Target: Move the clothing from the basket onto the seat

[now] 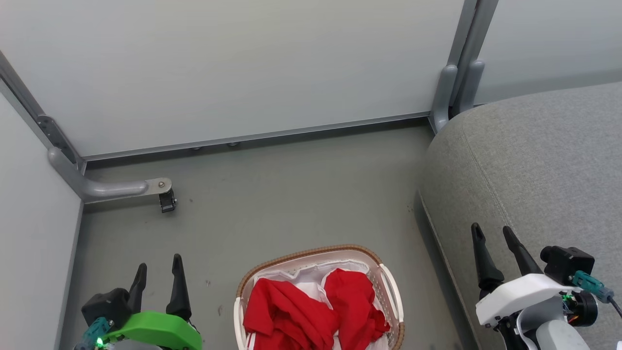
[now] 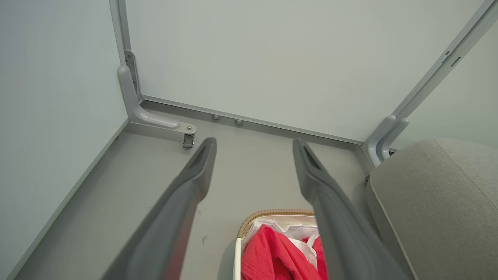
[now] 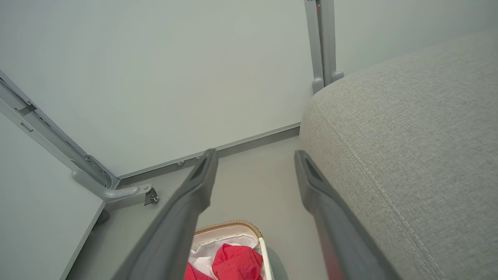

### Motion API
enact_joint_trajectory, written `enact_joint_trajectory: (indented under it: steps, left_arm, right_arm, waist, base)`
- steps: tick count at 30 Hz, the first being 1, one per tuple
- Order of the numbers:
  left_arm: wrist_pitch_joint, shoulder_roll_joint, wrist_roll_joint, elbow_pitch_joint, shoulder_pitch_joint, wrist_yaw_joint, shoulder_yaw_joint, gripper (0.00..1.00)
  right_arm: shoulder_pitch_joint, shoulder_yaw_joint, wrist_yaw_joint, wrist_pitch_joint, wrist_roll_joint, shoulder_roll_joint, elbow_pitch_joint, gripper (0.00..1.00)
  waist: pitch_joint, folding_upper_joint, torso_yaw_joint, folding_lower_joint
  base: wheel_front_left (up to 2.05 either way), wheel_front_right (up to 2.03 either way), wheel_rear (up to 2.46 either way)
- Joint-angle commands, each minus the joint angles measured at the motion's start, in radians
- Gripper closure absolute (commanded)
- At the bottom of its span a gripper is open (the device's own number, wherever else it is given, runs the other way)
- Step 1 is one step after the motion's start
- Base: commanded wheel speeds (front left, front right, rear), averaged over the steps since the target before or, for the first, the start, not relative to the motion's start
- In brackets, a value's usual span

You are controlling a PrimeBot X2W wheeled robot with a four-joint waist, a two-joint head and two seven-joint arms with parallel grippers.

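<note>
In the basket (image 1: 391, 287): the clothing (image 1: 291, 311) lies heaped in two red bunches on the white liner (image 1: 311, 286), none lifted yet.
Basket: on the floor (image 1: 291, 194), just beside the seat (image 1: 534, 160), so the carry looks short.
Left claw (image 1: 159, 261): parted, holding nothing, poised left of the basket, probably to dip in.
Right claw (image 1: 492, 228): parted, empty, above the seat's edge.

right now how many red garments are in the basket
2: one red garment on the basket's left side, a second on its right side. Others may be hidden beneath them.
</note>
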State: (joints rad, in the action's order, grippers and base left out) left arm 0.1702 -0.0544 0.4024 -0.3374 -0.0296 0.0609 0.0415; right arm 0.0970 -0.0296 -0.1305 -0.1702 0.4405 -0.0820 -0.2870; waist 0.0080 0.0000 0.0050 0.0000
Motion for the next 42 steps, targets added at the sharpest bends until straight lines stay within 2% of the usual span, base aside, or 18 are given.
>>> enact_joint_trajectory:
  steps: [1,17,31,42]
  left_arm:
    - [0.011,-0.009,-0.032,0.005,0.004,-0.008,0.004,0.00]
    - [0.046,0.001,-0.149,0.013,0.010,-0.003,0.002,0.00]
    - [0.074,0.003,-0.234,0.001,0.032,0.001,-0.033,0.00]
    - [0.092,0.003,-0.278,-0.017,0.031,0.010,0.005,0.00]
  right_arm:
    - [-0.005,-0.003,0.000,-0.011,-0.027,-0.007,0.004,0.00]
    - [0.001,-0.025,0.000,-0.046,-0.172,-0.008,-0.010,0.00]
    - [-0.024,0.035,0.000,-0.074,-0.289,0.000,-0.037,0.00]
    - [-0.006,0.008,0.000,-0.092,-0.363,0.007,-0.024,0.00]
  waist:
    - [0.001,0.0000,0.000,0.0000]
    - [0.002,0.0000,0.007,0.0000]
    - [-0.005,0.0000,0.008,0.0000]
    - [0.031,0.0000,-0.003,0.0000]
  base:
    - [0.00,0.00,0.00]
    - [0.00,0.00,0.00]
    - [0.00,0.00,0.00]
    - [0.00,0.00,0.00]
